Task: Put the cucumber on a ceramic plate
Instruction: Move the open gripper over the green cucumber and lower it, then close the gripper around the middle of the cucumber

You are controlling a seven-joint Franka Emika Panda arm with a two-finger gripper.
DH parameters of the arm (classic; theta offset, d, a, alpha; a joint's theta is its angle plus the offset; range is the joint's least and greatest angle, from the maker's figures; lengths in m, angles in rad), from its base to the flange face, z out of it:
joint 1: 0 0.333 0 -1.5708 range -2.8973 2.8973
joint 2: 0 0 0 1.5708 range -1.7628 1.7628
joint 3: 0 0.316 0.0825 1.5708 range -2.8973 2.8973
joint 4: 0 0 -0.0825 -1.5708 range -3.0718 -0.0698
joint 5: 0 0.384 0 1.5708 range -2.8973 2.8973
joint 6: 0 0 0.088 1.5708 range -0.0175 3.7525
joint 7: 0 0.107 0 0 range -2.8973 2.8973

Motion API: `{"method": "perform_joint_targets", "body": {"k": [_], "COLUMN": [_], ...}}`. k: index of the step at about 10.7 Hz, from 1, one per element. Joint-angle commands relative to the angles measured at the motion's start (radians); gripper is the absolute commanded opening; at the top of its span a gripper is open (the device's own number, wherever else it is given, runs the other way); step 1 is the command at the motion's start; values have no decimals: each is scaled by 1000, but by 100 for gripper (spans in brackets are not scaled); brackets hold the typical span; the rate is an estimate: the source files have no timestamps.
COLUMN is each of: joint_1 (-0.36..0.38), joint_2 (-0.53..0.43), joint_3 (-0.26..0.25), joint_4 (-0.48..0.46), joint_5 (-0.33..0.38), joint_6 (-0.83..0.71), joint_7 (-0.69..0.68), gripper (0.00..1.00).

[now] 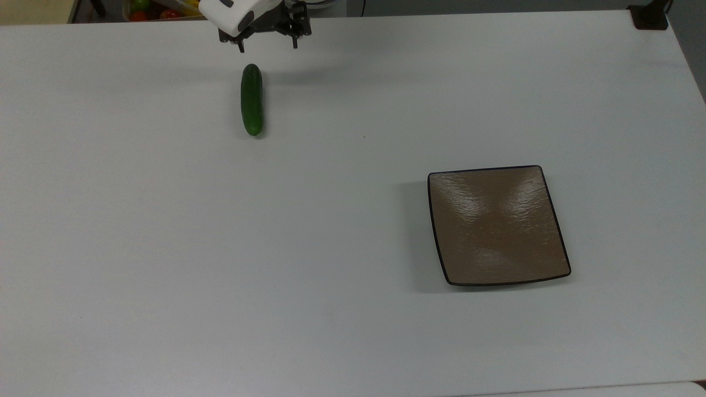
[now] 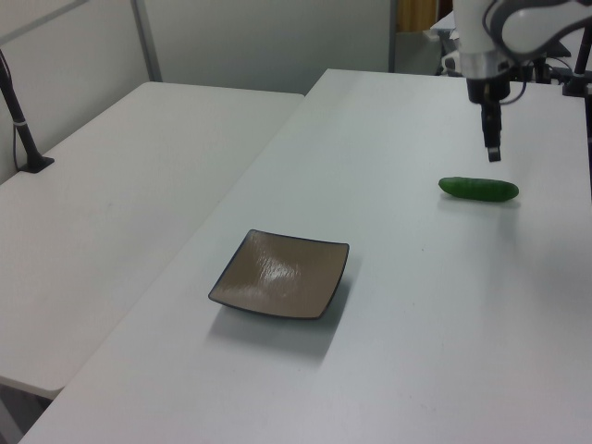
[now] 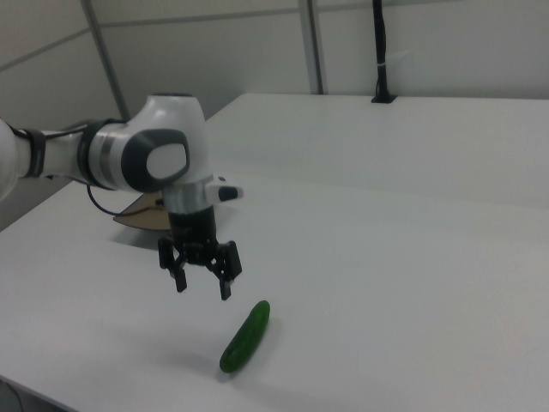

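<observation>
Open pincer (image 3: 204, 286) hangs above cucumber (image 1: 252, 100); ceramic plate (image 1: 498, 225) well apart.

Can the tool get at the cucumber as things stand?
Probably yes. The tool is open and hangs close above the cucumber, which lies alone on the table; the ceramic plate sits well away.

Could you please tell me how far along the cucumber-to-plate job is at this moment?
Early stage. Nothing is placed: the cucumber lies on the table, well apart from the bare ceramic plate. In hand: the gripper, fingers open, hovers near one end of the cucumber. Left: descend, grasp, carry, set down.
</observation>
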Motion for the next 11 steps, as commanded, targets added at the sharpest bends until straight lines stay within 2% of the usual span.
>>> {"method": "perform_joint_targets", "body": {"k": [1,8,11], "joint_1": [-28,-81,-86], "joint_2": [-26,8,49], "joint_3": [-2,-6,-6], "joint_4": [-104,-262,-271], "joint_5": [-11,-11,-11], "joint_6": [128,520,578], "joint_7": [-19,-19,-27], "gripper": [100,100,100]}}
